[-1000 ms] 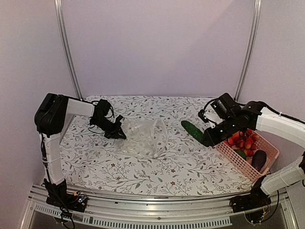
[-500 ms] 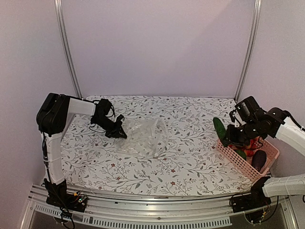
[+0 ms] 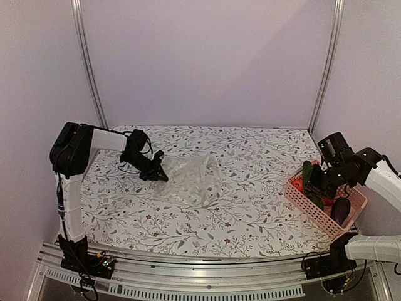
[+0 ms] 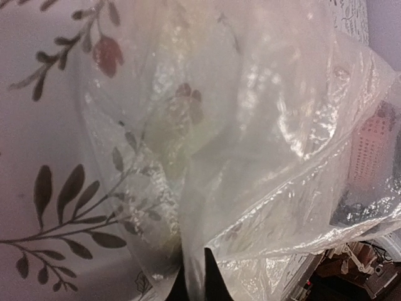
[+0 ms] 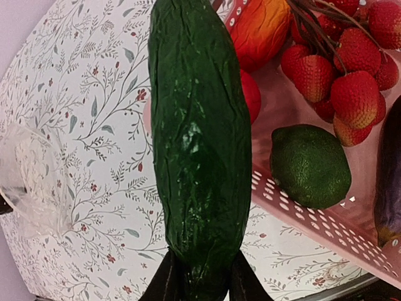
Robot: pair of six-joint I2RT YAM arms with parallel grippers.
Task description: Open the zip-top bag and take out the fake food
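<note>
The clear crinkly zip-top bag (image 3: 188, 180) lies left of the table's middle, and fills the left wrist view (image 4: 250, 157). My left gripper (image 3: 155, 172) is shut on the bag's left edge, a fold of film pinched between its dark fingertips (image 4: 213, 282). My right gripper (image 3: 318, 183) is shut on one end of the long green cucumber (image 5: 197, 138), holding it over the near-left rim of the pink basket (image 3: 313, 210). The cucumber (image 3: 309, 172) is small in the top view. Strawberries (image 5: 341, 69), an orange piece (image 5: 260, 28), a green lime (image 5: 311, 166) and the dark eggplant (image 3: 340, 210) lie in the basket.
The pink lattice basket (image 5: 326, 219) stands at the table's right edge, close to the right wall and frame post (image 3: 326, 69). The floral tablecloth (image 3: 250, 213) covers the table. The bag also shows at the left edge of the right wrist view (image 5: 31, 182).
My right gripper has carried the cucumber rightward from the table's middle-right to over the pink basket. My left gripper has stayed shut on the bag's edge.
</note>
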